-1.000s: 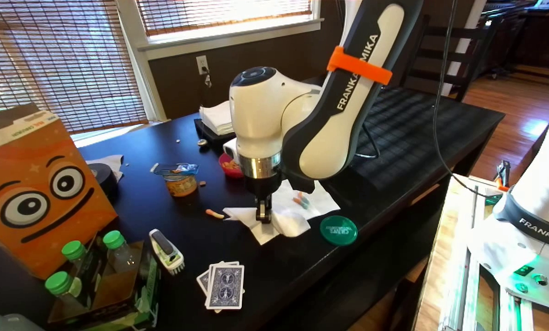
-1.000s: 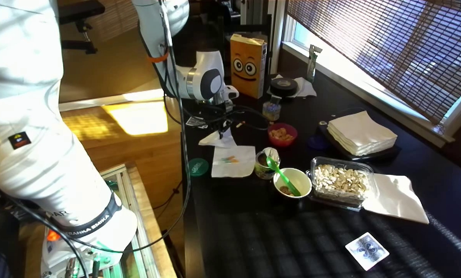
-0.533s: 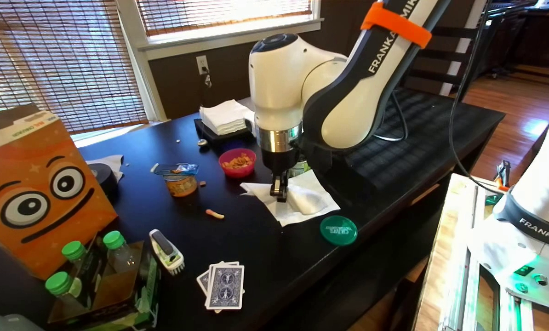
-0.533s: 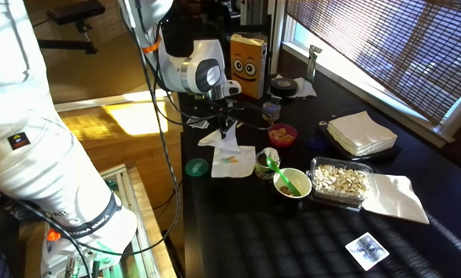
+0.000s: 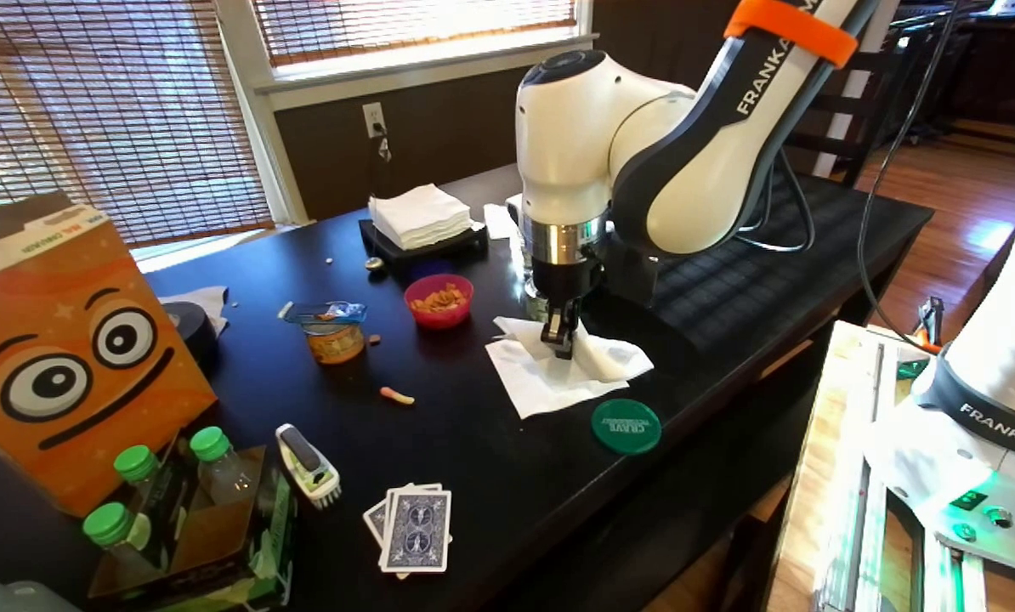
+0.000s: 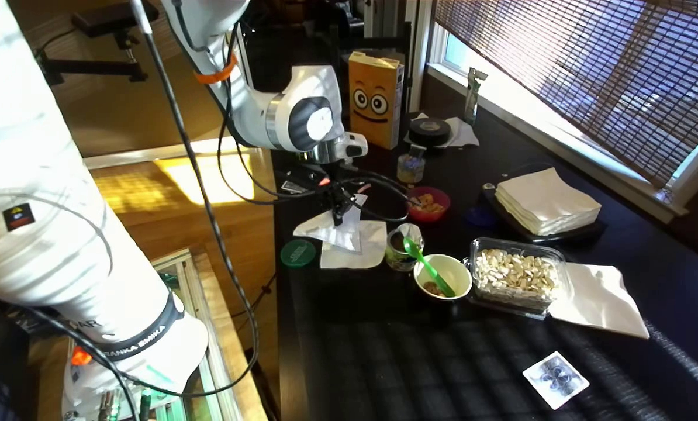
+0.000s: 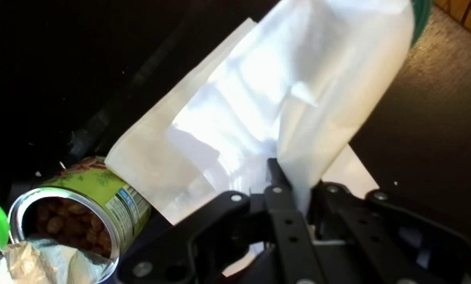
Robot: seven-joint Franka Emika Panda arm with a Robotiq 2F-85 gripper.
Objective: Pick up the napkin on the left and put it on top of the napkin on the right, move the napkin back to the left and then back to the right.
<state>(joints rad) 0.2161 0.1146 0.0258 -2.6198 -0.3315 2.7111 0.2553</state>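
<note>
My gripper (image 5: 562, 347) is letting go of a crumpled white napkin (image 5: 614, 361) and points down over a second white napkin (image 5: 526, 387) lying flat on the table. In an exterior view the gripper (image 6: 338, 220) is releasing the upper napkin (image 6: 332, 229) so that it covers part of the flat napkin (image 6: 371, 248). In the wrist view a fold of the upper napkin (image 7: 330, 86) is between the opening fingers (image 7: 296, 181), and the flat napkin (image 7: 156, 161) shows beneath. I cannot tell how much of the upper napkin touches it. The gummy pieces on the flat napkin are hidden.
A green lid (image 5: 626, 427) lies beside the napkins at the table edge. An open can (image 7: 81, 213) stands close to the flat napkin. A pink bowl (image 5: 439, 300), a cup with green spoon (image 6: 442, 278), a seed tub (image 6: 515, 275) and a napkin stack (image 6: 548, 199) stand around.
My gripper has carried the crumpled napkin rightward in an exterior view, from partly beside the flat napkin to over it. The gummy pieces that showed earlier are now covered.
</note>
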